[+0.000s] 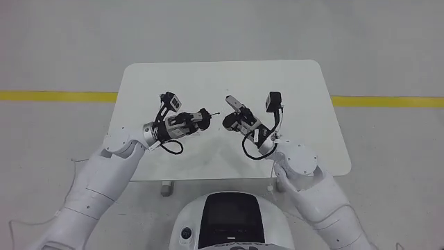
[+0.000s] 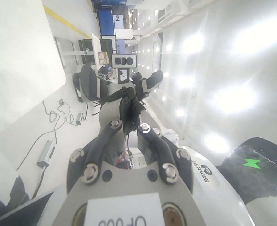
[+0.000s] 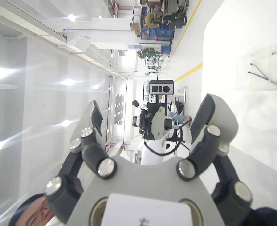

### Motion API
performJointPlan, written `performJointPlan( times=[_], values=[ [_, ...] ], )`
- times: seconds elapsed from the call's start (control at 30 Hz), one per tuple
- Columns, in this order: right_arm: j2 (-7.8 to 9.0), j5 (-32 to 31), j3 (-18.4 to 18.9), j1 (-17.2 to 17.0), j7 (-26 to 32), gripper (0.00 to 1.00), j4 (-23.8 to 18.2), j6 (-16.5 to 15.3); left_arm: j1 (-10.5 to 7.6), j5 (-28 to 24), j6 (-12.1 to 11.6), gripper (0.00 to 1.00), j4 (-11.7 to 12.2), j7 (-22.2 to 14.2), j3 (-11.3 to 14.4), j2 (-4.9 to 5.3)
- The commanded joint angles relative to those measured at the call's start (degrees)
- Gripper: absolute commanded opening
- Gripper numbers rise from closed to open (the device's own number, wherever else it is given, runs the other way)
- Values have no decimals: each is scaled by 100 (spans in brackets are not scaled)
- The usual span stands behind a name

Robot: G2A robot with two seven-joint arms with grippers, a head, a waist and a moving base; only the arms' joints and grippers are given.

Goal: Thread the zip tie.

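- Both arms are raised above the white counter [image 1: 208, 83]. Their hands are turned toward each other, near but apart.
- The left hand [image 1: 206, 118] is pinched tight. In its wrist view the two fingers [image 2: 110, 111] meet on a thin dark strip, which I take to be the zip tie [image 2: 129, 94]. From above, a short dark tip pokes out past the fingertips toward the other hand.
- The right hand [image 3: 150, 116] stands wide apart and carries nothing. Its padded fingers frame the left hand across the gap.
- So the tie is off the counter, up in the air, in the left hand alone. Whether the end sticking out is the head or the tail is too small to tell.
- As I judge it, the tie will be almost weightless. It is a narrow plastic strap, springy along its length, so the free end will wag and bow if held far back. The flat faces look smooth and a bit slippery, and it is thin enough to twist in a loose pinch.
- It isn't fragile and should bend and spring back, though a sharp kink would make feeding harder.
- The best hold, I'd say, is flat faces between the pads, close to the working end. That leaves only a short stub free, so it points true.
- The other hand should take the head by its sides, with the slot unblocked and facing the tip.
- The risk is the strap swivelling between the pads and missing the slot.
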Motion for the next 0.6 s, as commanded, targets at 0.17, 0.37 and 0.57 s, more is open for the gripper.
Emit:
performJointPlan(
  times=[0.17,0.37,0.57],
  values=[
    [56,753,149,453,1444,100,338,724,-100,-264,-62,0,465,-1022,-276,80],
    [56,762,132,545,1520,100,416,762,-180,-418,-81,0,674,-1411,-329,96],
    [56,762,132,545,1520,100,416,762,-180,-418,-81,0,674,-1411,-329,96]
  ],
)
